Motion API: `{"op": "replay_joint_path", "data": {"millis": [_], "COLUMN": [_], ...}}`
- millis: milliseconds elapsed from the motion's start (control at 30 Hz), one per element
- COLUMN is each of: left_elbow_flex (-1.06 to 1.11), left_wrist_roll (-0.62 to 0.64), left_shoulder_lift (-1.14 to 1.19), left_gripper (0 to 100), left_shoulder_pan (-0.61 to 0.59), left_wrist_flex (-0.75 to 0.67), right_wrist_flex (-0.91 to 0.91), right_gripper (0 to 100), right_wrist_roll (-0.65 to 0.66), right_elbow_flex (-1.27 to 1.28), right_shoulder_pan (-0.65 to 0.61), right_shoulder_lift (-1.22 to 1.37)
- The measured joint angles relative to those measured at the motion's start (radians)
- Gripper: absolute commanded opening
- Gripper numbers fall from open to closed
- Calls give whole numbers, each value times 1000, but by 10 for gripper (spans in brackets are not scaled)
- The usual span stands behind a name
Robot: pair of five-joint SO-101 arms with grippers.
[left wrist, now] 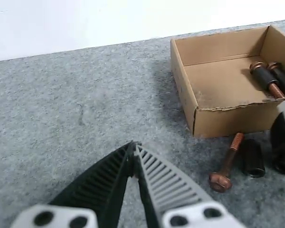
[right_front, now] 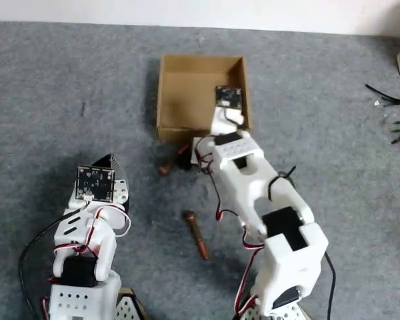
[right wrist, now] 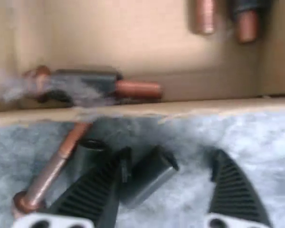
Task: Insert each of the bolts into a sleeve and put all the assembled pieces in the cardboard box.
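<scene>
Left jaws (left wrist: 133, 148): clenched on nothing; lower left of the high view, well apart from the box.
Right jaws (right wrist: 173, 159): released, low over the table (right_front: 67, 87) just before the box's front wall.
Sleeve (right wrist: 147, 178): lies on the table between the right jaws, against one of them.
Box (right_front: 167, 93): upper centre of the high view, open on top; the right arm (right_front: 253, 180) overhangs its front right corner.
In the box: the right wrist view gives one assembled piece (right wrist: 85, 84) lying along the front wall; the left wrist view gives two more pieces (left wrist: 268, 80) side by side deeper in.
By the box: near bolt (left wrist: 226, 163) and second sleeve (right wrist: 88, 151), side by side, just outside the front wall.
Loose bolt (right_front: 195, 235): centre of the high view, between the arms, apart from everything.
In the way: the right arm covers the sleeve between its jaws in the high view.
Clutter: black bits (right_front: 393, 113) at the right edge.
</scene>
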Motion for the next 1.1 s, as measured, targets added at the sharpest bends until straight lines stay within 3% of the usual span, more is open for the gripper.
{"op": "replay_joint_path", "data": {"millis": [1100], "left_elbow_flex": [0], "left_wrist_roll": [0], "left_shoulder_lift": [0], "left_gripper": [11], "left_shoulder_pan": [0], "left_wrist_flex": [0], "right_wrist_flex": [140], "right_gripper": [135], "right_wrist_roll": [0], "right_elbow_flex": [-18], "right_shoulder_pan": [-20], "right_shoulder_lift": [-25]}}
